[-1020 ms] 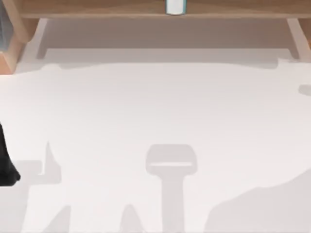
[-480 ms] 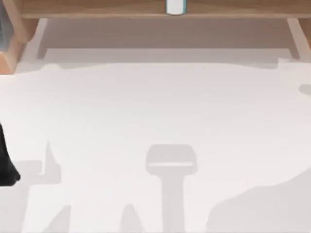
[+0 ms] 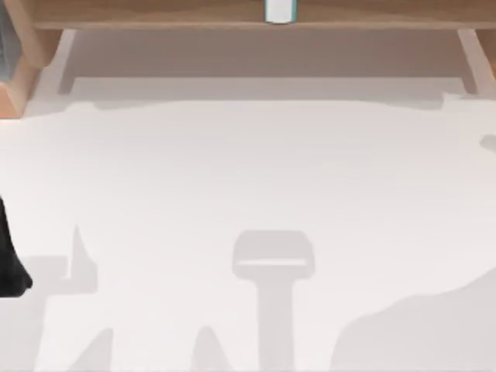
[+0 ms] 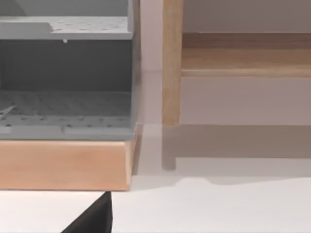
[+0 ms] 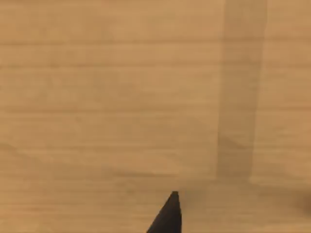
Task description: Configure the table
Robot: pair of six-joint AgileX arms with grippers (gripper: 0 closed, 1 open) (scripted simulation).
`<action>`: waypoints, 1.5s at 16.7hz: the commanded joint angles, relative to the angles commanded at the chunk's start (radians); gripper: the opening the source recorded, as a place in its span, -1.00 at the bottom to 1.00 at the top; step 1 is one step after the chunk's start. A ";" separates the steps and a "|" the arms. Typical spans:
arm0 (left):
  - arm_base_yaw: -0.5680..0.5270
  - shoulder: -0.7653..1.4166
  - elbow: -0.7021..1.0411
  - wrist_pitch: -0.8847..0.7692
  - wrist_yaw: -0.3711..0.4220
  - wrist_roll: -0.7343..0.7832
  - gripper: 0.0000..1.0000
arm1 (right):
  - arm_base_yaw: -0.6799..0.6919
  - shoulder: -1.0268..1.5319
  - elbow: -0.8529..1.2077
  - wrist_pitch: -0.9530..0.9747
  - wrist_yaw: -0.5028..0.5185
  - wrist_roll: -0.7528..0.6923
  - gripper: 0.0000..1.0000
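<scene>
The white tabletop point(image 3: 248, 178) spreads across nearly the whole top view, bare apart from soft grey shadows, so I judge the setting-up has barely begun and whatever I am meant to lay out waits off the open surface. Along its far edge runs a light-brown wooden ledge point(image 3: 155, 12) on posts, and a small white cylinder with teal trim point(image 3: 280, 11) stands on it near the middle, probably stored there to keep the work area free. My left arm point(image 3: 9, 260) shows as a dark shape at the tabletop's left edge, low and close to the surface. Its wrist camera faces the far left corner, where a grey perforated rack point(image 4: 65, 82) sits on a wooden base point(image 4: 63, 164) just beside a ledge post point(image 4: 171, 63). A black fingertip point(image 4: 95, 218) of the left gripper pokes in, and I cannot tell how its fingers are set. The right wrist view looks onto wood grain point(image 5: 121, 97), with one dark fingertip point(image 5: 167, 216) of the right gripper visible; again I cannot tell its state.
</scene>
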 joint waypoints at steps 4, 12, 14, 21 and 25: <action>0.000 0.000 0.000 0.000 0.000 0.000 1.00 | 0.000 0.000 0.000 0.000 0.000 0.000 1.00; 0.000 0.000 0.000 0.000 0.000 0.000 1.00 | -0.007 0.004 -0.031 -0.016 0.004 0.012 1.00; 0.000 0.000 0.000 0.000 0.000 0.000 1.00 | 0.011 -0.047 -0.055 -0.048 0.015 0.057 1.00; 0.000 0.000 0.000 0.000 0.000 0.000 1.00 | 0.131 -0.546 -0.293 -0.323 0.123 0.439 1.00; 0.000 0.000 0.000 0.000 0.000 0.000 1.00 | 0.208 -1.014 -0.502 -0.531 0.205 0.730 1.00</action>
